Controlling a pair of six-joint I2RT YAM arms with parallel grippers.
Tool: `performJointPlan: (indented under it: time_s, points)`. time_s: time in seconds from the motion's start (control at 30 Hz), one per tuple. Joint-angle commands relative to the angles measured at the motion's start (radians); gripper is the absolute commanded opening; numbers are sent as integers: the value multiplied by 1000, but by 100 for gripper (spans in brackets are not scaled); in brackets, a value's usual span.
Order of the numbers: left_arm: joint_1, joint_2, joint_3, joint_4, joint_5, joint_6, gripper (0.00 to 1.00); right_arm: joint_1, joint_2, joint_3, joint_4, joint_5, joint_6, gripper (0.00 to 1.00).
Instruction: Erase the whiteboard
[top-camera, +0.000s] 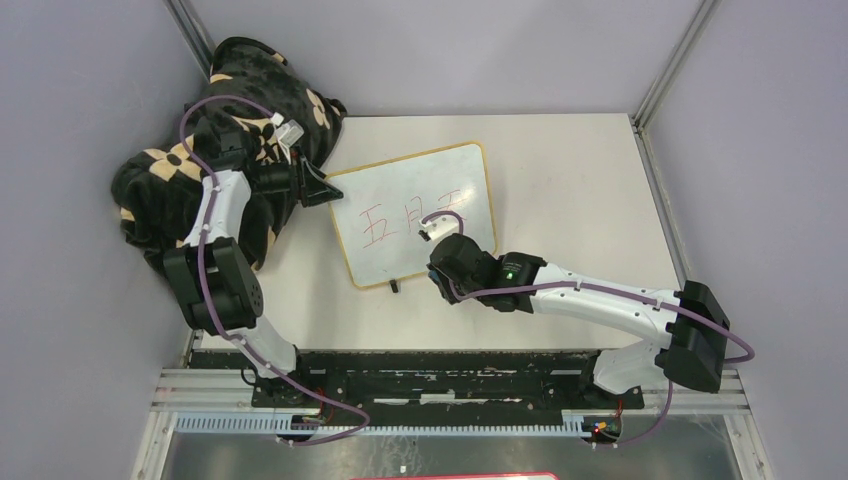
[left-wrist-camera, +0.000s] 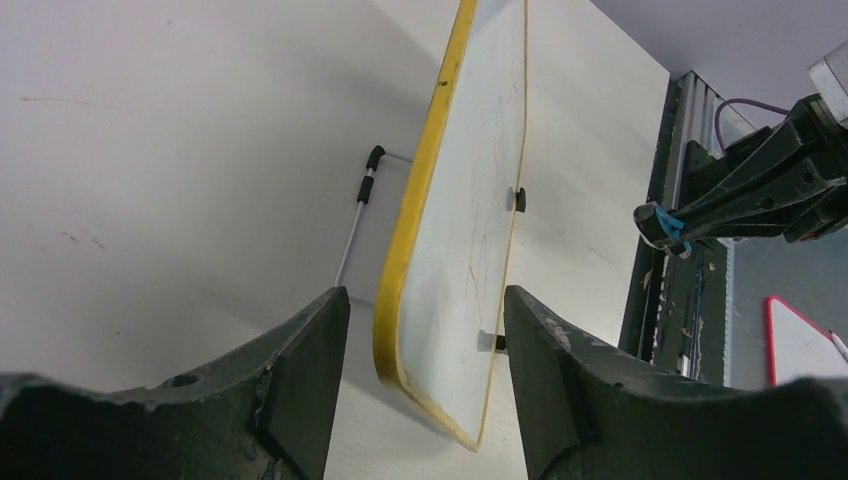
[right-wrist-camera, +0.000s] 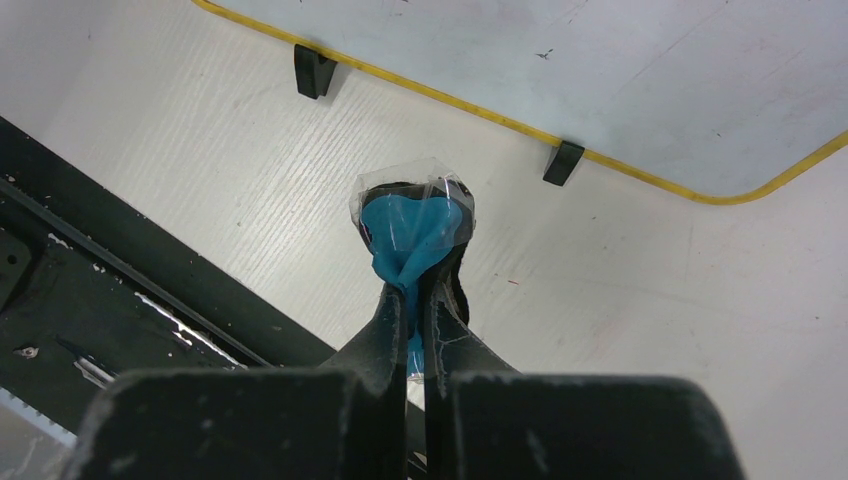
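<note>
The whiteboard has a yellow frame, red characters and black feet, and stands tilted on the table. My left gripper is open, its fingers on either side of the board's left corner, with gaps on both sides. My right gripper is shut on a blue wad in clear wrap. It hovers by the board's lower edge, below the characters. The right gripper and the wad also show in the left wrist view.
A black-and-tan flowered blanket is bunched at the back left, behind the left arm. A thin wire stand props up the board's back. A black rail runs along the table's near edge. Grey walls and metal posts enclose the table.
</note>
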Motion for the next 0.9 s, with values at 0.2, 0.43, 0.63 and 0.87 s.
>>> performJointPlan:
  time_s: [0.2, 0.43, 0.63, 0.87]
  points:
    - [-33, 47, 90, -68, 27, 93, 61, 4, -25, -3, 15, 38, -1, 1]
    - [-34, 85, 144, -175, 36, 175, 54, 4, -26, -6, 16, 44, 1, 1]
    - [-33, 130, 202, -335, 41, 310, 44, 3, -26, -8, 15, 48, 5, 1]
    - [-33, 225, 315, -637, 61, 557, 31, 4, -16, -9, 16, 50, 8, 1]
